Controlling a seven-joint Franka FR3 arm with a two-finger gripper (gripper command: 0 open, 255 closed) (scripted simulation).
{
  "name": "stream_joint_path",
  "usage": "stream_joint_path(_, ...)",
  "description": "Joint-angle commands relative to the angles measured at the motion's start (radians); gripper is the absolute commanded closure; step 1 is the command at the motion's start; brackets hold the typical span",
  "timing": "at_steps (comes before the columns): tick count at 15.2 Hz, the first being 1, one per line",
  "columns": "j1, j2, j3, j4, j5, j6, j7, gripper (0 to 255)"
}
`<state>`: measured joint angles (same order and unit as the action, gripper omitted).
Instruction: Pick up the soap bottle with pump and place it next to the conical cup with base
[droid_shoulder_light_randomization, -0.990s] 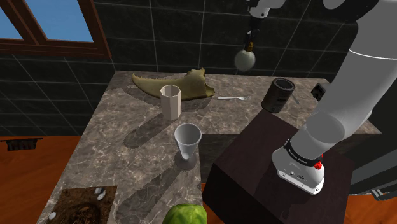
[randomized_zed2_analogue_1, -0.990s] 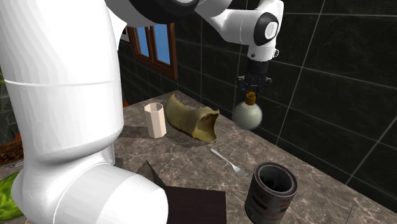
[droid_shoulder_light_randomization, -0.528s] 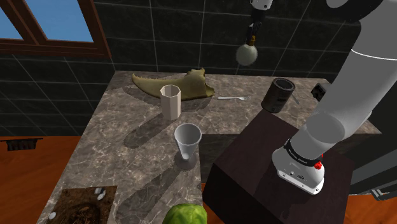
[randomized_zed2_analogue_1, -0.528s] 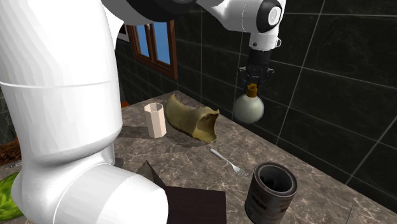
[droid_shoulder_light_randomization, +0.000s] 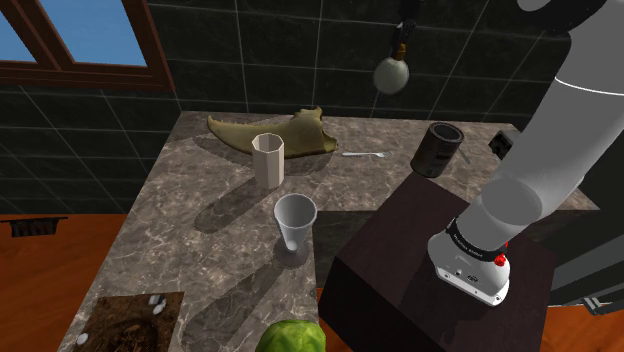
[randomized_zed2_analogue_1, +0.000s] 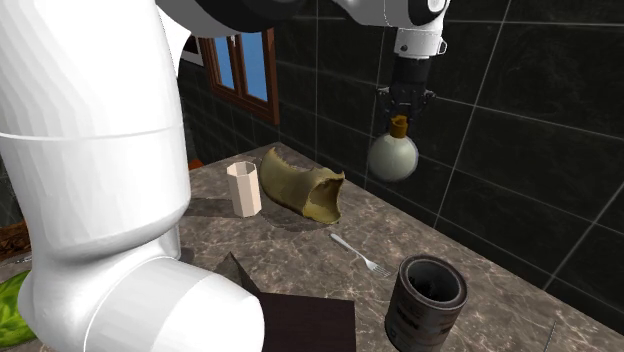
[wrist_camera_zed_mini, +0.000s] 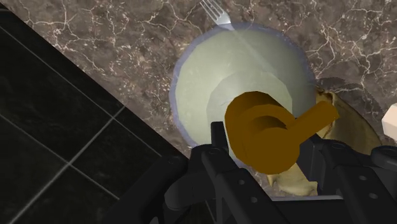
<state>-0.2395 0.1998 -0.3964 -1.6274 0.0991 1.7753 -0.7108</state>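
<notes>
Where I work: veined stone counter (droid_shoulder_light_randomization: 200, 250), dark tiled wall (droid_shoulder_light_randomization: 280, 50) behind.
My gripper (randomized_zed2_analogue_1: 401, 118): clamped around the brown pump of the soap bottle (randomized_zed2_analogue_1: 392, 157), aloft.

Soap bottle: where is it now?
The soap bottle hangs in the gripper, clasped at its pump, high in the shoulder view's upper right, above the counter near the fork.
</notes>
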Motion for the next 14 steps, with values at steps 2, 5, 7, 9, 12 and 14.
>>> stream_joint_path(2, 0.017, -0.033, 0.006, -0.022, -0.013, -0.007, 0.024, 255)
stream_joint_path(5, 0.062, -0.127, 0.029, -0.135, -0.048, 0.022, 0.096, 255)
stream_joint_path(7, 0.088, -0.184, 0.049, -0.202, -0.068, 0.037, 0.145, 255)
stream_joint_path(9, 0.111, -0.237, 0.072, -0.263, -0.084, 0.048, 0.195, 255)
stream_joint_path(12, 0.141, -0.31, 0.11, -0.344, -0.102, 0.061, 0.27, 255)
stream_joint_path(14, 0.16, -0.354, 0.138, -0.392, -0.109, 0.067, 0.32, 255)
